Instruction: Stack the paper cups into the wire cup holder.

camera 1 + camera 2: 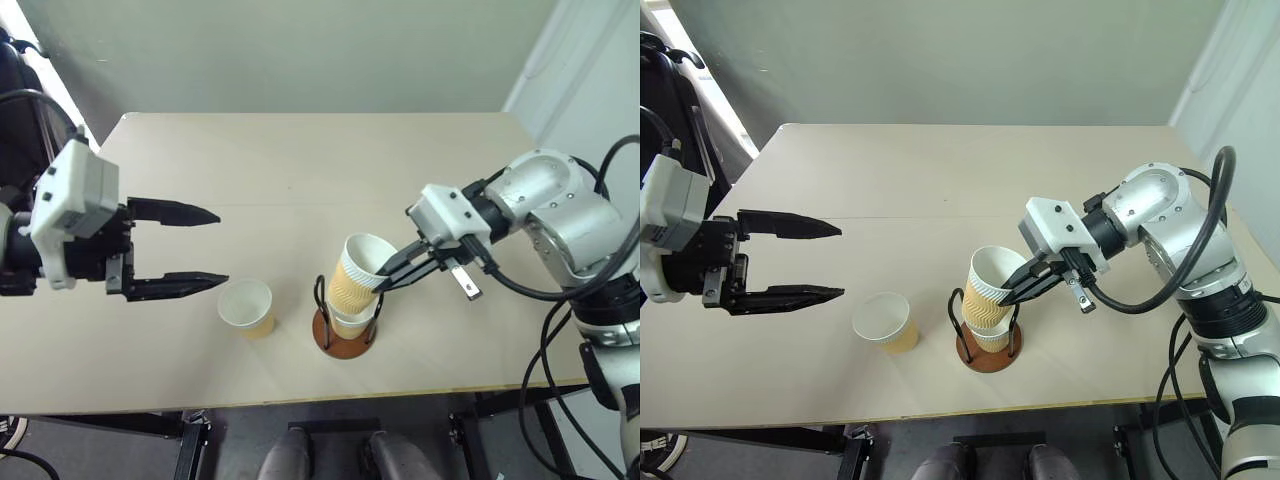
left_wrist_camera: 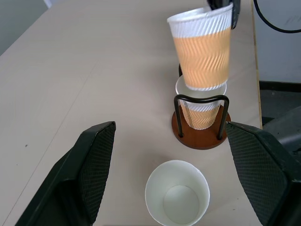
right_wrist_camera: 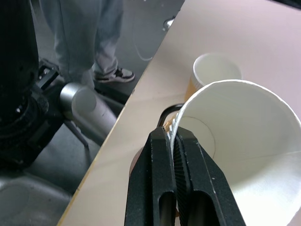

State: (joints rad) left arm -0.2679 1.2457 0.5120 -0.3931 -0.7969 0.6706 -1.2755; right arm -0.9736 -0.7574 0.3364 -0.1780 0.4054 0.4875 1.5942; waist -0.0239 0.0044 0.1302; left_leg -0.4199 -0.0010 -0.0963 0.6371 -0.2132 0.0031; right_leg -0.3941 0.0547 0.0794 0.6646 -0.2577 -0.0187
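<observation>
While the left claw (image 1: 205, 250) hangs above the pale surface (image 1: 300, 170) well to the left of the wire cup holder (image 1: 344, 325), its two black fingers stand spread wide with nothing between them. Between that claw and the holder, just left of the holder and apart from it, one paper cup (image 1: 247, 307) stands upright on the surface, mouth up, white inside showing. The holder itself sits near the front edge of the surface, its reddish-brown disc base flat and its thin black wire loops upright. A second paper cup (image 2: 201, 107) is seated in the holder between the loops. Above it, a third paper cup (image 1: 359, 274) is tilted, its bottom dipping into the seated cup's mouth and its rim leaning toward the right. To the right of the holder, the right claw (image 1: 385, 280) reaches in from the side, its fingers pressed together on the rim wall of that tilted cup.
</observation>
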